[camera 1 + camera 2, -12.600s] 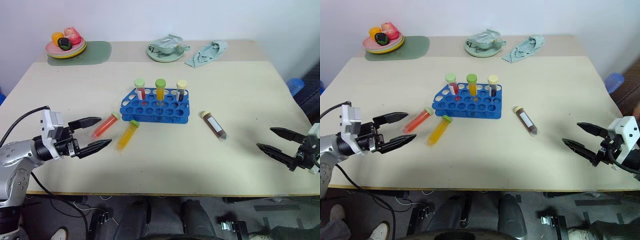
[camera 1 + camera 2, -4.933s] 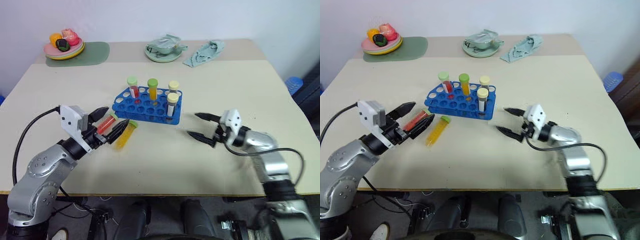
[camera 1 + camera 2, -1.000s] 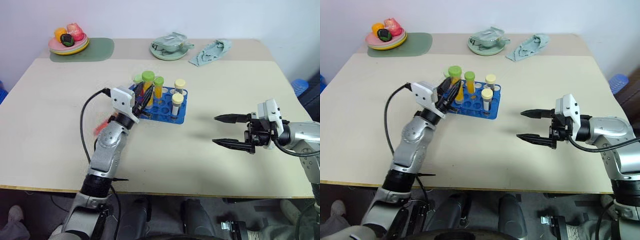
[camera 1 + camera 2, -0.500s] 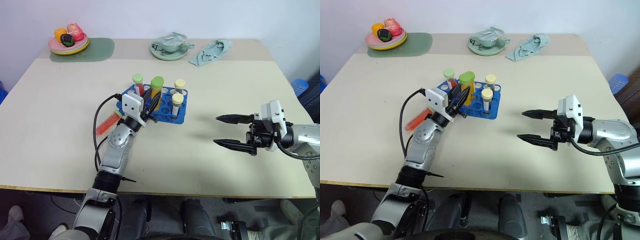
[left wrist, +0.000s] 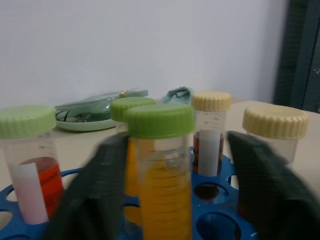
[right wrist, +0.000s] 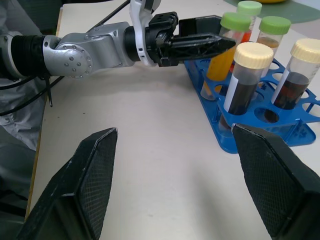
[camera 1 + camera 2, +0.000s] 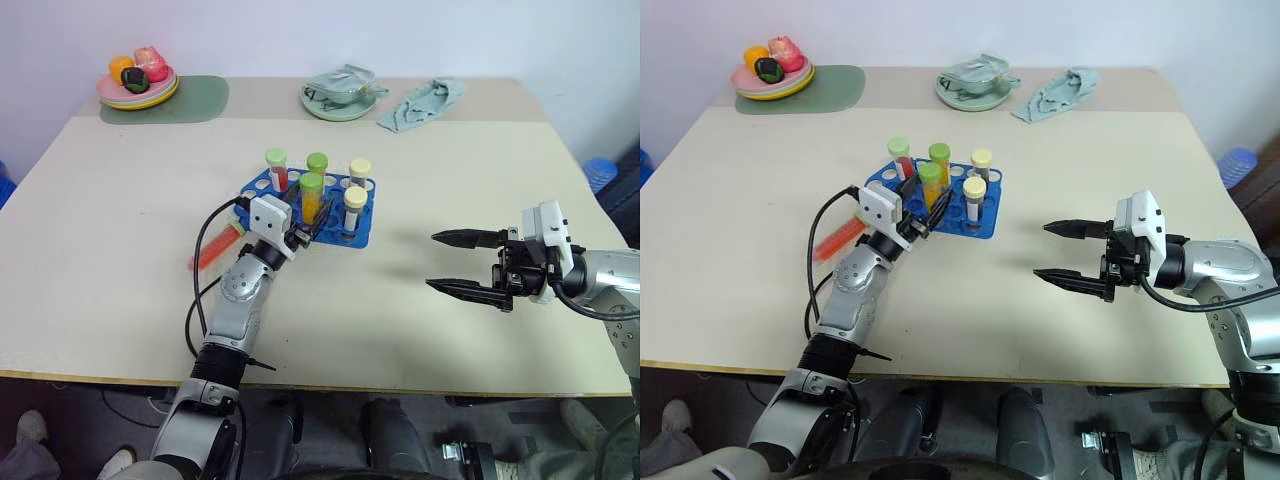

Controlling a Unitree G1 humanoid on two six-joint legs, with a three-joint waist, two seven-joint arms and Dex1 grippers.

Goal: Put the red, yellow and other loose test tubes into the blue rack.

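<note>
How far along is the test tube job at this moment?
Done: the brown tube and the yellow tube stand in the blue rack. In hand: nothing; the left gripper is open around the yellow tube, the right gripper empty. Left: the red tube lies on the table.

No words, brands or numbers I can read.

Faint graduation marks ring the clear wall of the yellow tube [image 5: 165, 187] in front of my left wrist, and what may be tiny printed figures sit near the top of the cream-capped tube [image 5: 210, 135] behind it, too small to make out. White labels on the red tube [image 5: 31, 172] and the dark tube [image 6: 243, 85] look blank.
</note>
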